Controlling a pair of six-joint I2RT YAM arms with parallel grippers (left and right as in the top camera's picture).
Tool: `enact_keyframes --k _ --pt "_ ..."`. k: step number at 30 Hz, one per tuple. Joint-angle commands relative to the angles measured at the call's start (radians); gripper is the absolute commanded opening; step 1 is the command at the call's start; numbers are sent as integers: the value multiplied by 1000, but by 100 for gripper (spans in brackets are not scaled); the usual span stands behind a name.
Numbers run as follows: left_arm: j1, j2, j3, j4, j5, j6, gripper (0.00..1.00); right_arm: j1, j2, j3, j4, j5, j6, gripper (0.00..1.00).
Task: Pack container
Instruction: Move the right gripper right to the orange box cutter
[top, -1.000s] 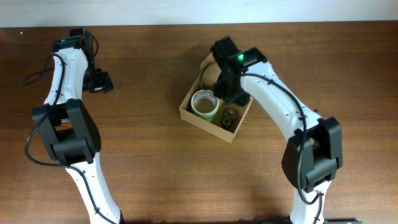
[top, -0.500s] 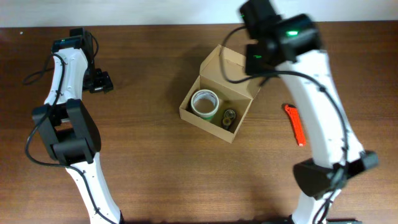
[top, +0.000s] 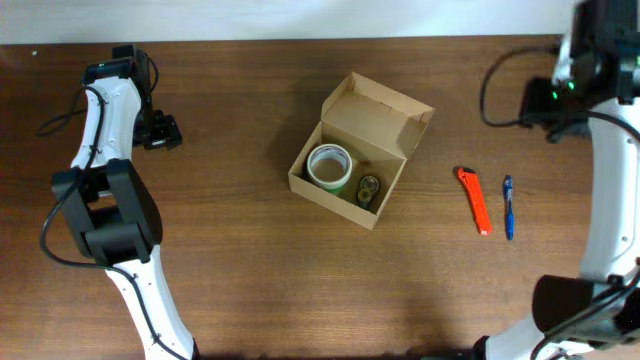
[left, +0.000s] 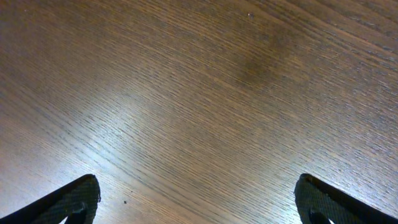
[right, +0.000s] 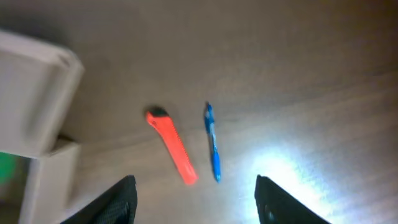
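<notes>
Left gripper (left: 198, 204): fingers (left: 73, 198) spread wide, nothing between them but bare table (left: 199, 87).

Right gripper (right: 198, 200): fingers (right: 121, 199) apart, holding nothing, raised above the table.

Utility knife (right: 172, 147), orange: flat on the table ahead of the right fingers, between their two lines.

Pen (right: 212, 142), blue: just beside the knife, roughly parallel, apart from it.

Container (top: 330, 195), tan cardboard: flap lid (top: 378, 112) standing open; ahead of the right fingers and off to the side, beyond the knife; well apart from the left fingers.

Tape roll (top: 329, 166): inside the container, beside a small dark item (top: 368, 186), unclear.
</notes>
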Motion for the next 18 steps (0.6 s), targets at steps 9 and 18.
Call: enact_keyframes --k 9,18 --pt "3 -12 -3 0 3 9 100 -40 18 -454 243 -119 -396 69" --pt "3 -12 -3 0 3 9 100 -3 126 -489 269 -119 -391 68"
